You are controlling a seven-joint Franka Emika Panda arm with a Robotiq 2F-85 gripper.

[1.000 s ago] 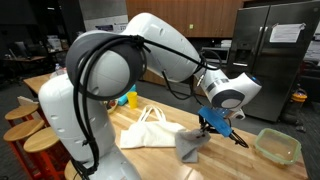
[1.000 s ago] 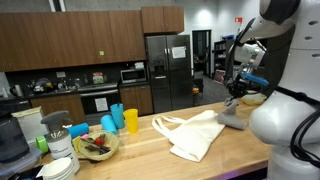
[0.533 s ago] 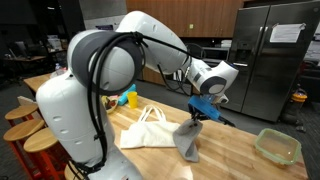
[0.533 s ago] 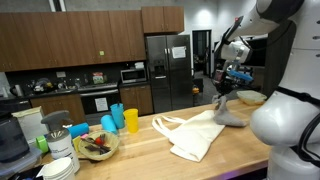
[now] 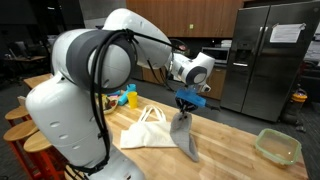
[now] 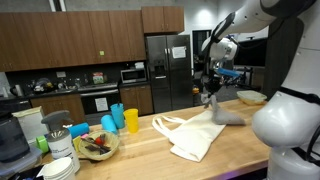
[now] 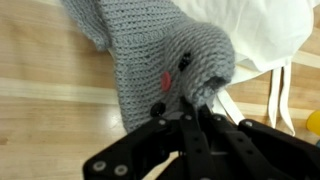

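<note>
My gripper [image 5: 186,104] is shut on the top of a grey knitted cloth [image 5: 184,134] and holds it up so that it hangs down, its lower end near or on the wooden counter [image 5: 235,150]. The same shows in an exterior view, gripper [image 6: 211,94] above the cloth [image 6: 225,112]. In the wrist view the black fingers [image 7: 190,125] pinch a fold of the grey knit [image 7: 150,55]. A white tote bag [image 5: 147,130] lies flat on the counter beside the cloth, also seen in the wrist view [image 7: 265,30].
A clear green-rimmed container [image 5: 277,145] sits at the counter's far end. Yellow and blue cups [image 6: 120,119] and a bowl of items [image 6: 95,146] stand at the opposite end. A steel fridge [image 6: 165,70] and wooden stools [image 5: 25,125] surround the counter.
My gripper has moved along the counter towards the tote bag and risen, carrying the grey cloth with it; the cloth now hangs lengthwise from the fingers.
</note>
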